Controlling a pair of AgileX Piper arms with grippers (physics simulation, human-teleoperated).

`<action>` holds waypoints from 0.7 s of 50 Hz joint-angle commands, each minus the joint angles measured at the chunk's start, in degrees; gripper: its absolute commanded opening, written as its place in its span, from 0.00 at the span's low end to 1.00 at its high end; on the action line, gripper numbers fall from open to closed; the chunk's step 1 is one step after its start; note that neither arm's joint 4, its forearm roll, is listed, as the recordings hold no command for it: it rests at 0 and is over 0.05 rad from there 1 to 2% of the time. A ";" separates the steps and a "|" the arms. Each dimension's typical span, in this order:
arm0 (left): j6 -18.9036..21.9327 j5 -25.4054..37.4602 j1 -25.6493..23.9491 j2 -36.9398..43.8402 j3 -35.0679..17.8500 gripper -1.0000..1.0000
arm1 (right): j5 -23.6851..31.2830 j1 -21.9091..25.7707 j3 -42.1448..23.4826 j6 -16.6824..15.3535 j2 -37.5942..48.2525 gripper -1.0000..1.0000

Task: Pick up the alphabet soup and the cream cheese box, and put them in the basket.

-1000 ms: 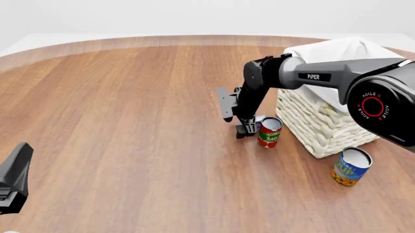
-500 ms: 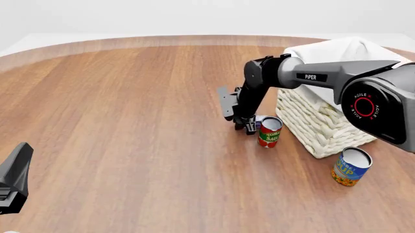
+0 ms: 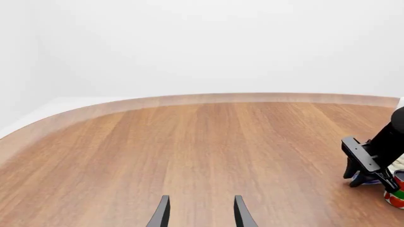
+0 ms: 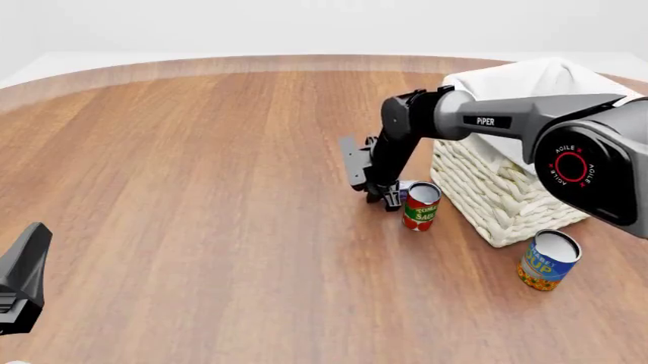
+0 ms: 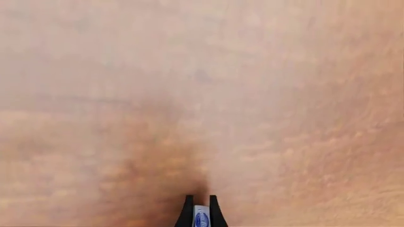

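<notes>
The right tool point(image 4: 389, 199) is pointing down at the surface point(image 4: 202, 189), just beside the red and green can point(image 4: 420, 206). In the right wrist view its fingers point(image 5: 188, 210) are pinching a thin blue and white piece, which I judge to be the box point(image 5: 201, 217), taken by its narrow edge so it can be carried upright. In the front view only a sliver of the box point(image 4: 404, 186) is showing between the tool and the can, so whether it is resting on the surface cannot be told.

The basket point(image 4: 501, 189) is sitting just behind the can, near enough for a short lift over its rim. The can is standing touching or nearly touching the box and could be knocked. The soup point(image 4: 548, 260) is waiting by the basket's near corner, apart from both arms.

The left tool point(image 3: 200, 215) is hanging spread and empty, well apart from all this.
</notes>
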 commanded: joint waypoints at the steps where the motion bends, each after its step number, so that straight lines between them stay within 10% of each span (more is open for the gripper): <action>1: 0.00 0.00 0.00 0.00 0.00 1.00 | -1.02 -0.03 0.09 -0.27 1.42 0.00; 35: 0.00 0.00 0.00 0.00 0.00 1.00 | 0.68 0.78 -2.82 -2.07 1.11 0.00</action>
